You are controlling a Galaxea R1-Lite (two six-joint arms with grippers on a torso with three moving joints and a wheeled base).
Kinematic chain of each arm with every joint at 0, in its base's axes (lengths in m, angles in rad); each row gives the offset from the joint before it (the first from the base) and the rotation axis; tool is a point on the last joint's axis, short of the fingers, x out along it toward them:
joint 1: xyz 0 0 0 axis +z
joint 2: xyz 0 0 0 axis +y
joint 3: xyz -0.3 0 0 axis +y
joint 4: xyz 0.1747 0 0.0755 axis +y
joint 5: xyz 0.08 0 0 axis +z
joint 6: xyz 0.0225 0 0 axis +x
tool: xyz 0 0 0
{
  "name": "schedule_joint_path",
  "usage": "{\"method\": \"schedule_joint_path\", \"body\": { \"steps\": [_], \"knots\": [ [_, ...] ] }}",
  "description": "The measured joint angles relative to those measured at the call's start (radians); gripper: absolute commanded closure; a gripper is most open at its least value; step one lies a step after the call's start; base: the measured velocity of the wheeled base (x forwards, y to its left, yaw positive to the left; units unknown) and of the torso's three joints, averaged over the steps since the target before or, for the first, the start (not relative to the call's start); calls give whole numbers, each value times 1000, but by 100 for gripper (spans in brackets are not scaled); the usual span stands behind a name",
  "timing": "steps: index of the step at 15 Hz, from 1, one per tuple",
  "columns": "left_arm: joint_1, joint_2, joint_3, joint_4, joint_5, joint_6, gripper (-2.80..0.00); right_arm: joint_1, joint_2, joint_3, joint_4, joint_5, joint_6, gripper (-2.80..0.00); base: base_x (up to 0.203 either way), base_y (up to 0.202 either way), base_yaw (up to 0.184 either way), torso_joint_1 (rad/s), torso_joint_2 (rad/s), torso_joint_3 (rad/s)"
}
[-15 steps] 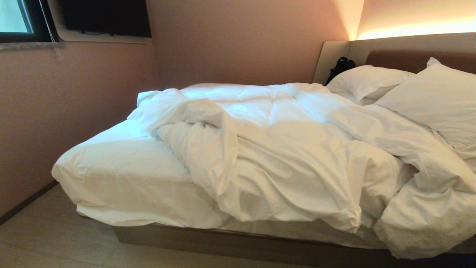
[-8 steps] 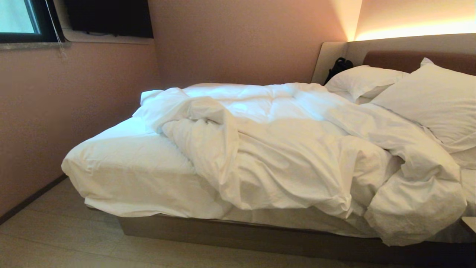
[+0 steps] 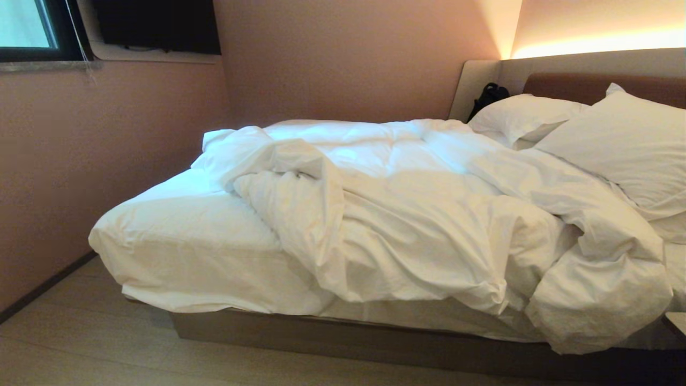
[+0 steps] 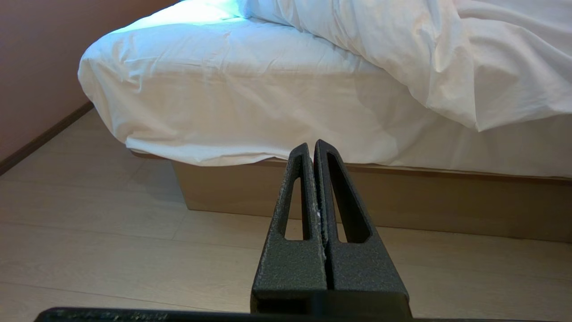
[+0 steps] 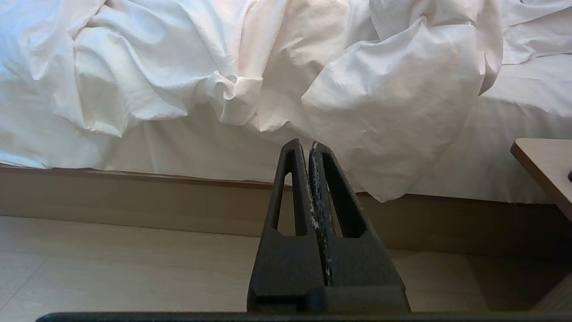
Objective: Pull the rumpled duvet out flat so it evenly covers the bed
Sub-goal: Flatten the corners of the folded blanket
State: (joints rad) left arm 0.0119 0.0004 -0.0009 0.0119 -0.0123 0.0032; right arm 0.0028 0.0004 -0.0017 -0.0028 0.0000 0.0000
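While neither arm shows in the head view, each wrist view holds its own gripper. Left gripper (image 4: 315,145): fingers pressed together, empty, hanging above the floor (image 4: 111,250) short of the bed (image 3: 343,343), pointed at the bare foot corner of the mattress. Right gripper (image 5: 306,145): fingers likewise closed on nothing, facing the bed's side where cloth spills over the edge.

Duvet (image 3: 429,225): thick, puffy, white, heavily creased. Bunched across the middle and head half of the bed; one fold rolled back into a ridge toward the foot end, a bulky lobe drooping over the near side down to the brown-grey base. Far portion lies flatter, quilting lines faintly visible.

Fitted sheet (image 3: 187,241): exposed at the foot end, wrinkled, hem hanging loose over the base.

Pillows (image 3: 627,145): two, white, against the padded headboard (image 3: 568,83); nearer one cut off by the frame edge.

Hard to make out: a dark object (image 3: 489,96) wedged beside the headboard, identity unclear. A wooden surface corner (image 5: 543,163) enters by the bed, mostly cropped. Window (image 3: 24,24) and dark panel at upper left are partly out of frame.
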Motion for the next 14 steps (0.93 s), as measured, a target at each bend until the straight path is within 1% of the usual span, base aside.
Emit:
{"method": "schedule_joint_path", "body": {
  "steps": [9, 12, 14],
  "knots": [
    [0, 0, 0, 0, 0, 0, 0, 0, 0, -8, 12, -4, -7, 0, 0, 0, 0, 0, 0, 0],
    [0, 0, 0, 0, 0, -1, 0, 1, 6, -91, 67, -12, -5, 0, 0, 0, 0, 0, 0, 0],
    [0, 0, 0, 0, 0, 0, 0, 1, 47, -207, 116, -15, 2, 0, 0, 0, 0, 0, 0, 0]
  ]
}}
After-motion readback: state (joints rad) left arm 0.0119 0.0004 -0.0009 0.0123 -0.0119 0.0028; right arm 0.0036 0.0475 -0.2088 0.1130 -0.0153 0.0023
